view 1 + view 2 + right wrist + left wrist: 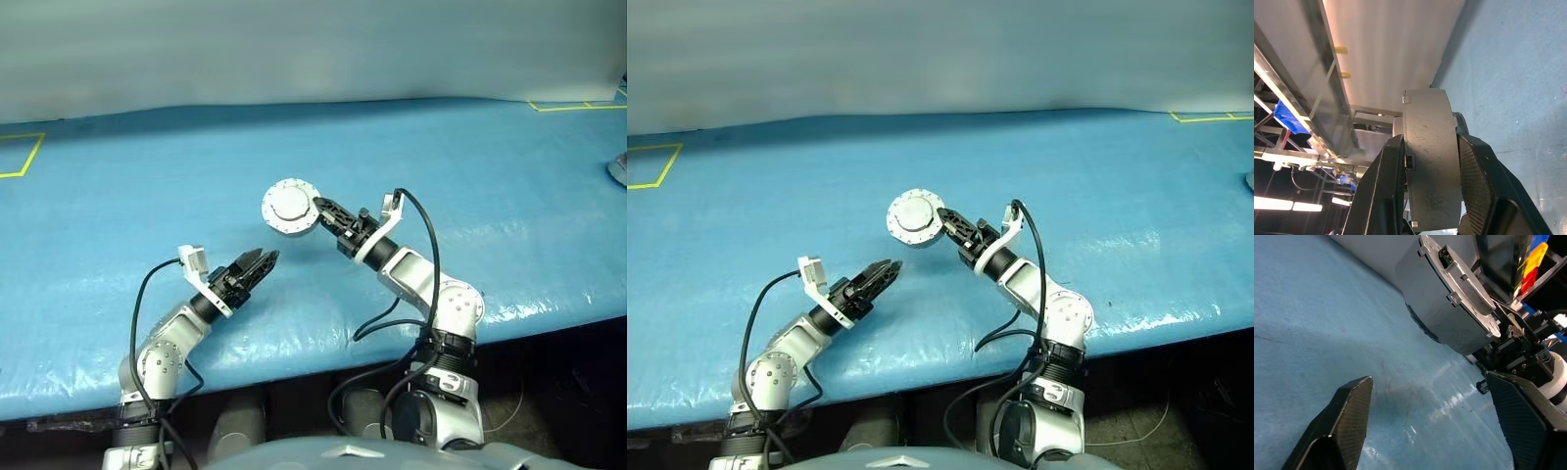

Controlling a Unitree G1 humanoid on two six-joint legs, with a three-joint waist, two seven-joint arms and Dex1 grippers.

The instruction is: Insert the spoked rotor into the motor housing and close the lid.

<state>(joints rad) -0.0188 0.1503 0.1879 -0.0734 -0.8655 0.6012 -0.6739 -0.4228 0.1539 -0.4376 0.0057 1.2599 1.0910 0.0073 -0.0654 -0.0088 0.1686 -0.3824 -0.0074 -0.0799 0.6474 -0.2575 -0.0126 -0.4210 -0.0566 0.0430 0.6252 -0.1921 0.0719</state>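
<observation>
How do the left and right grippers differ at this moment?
The right gripper is shut on the closed motor housing, held above the blue table; the left gripper is open and empty. The right sits higher and farther out, the left lower. Both have black fingers.

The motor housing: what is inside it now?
Cannot be seen. The motor housing, gripped by the right hand, shows its plain grey lid closed; any contents are covered.

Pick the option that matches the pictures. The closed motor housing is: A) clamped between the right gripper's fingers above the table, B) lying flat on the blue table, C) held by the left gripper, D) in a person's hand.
A: the right gripper has its fingers on both faces of the motor housing, lifted off the table; the left gripper is open and apart.
</observation>
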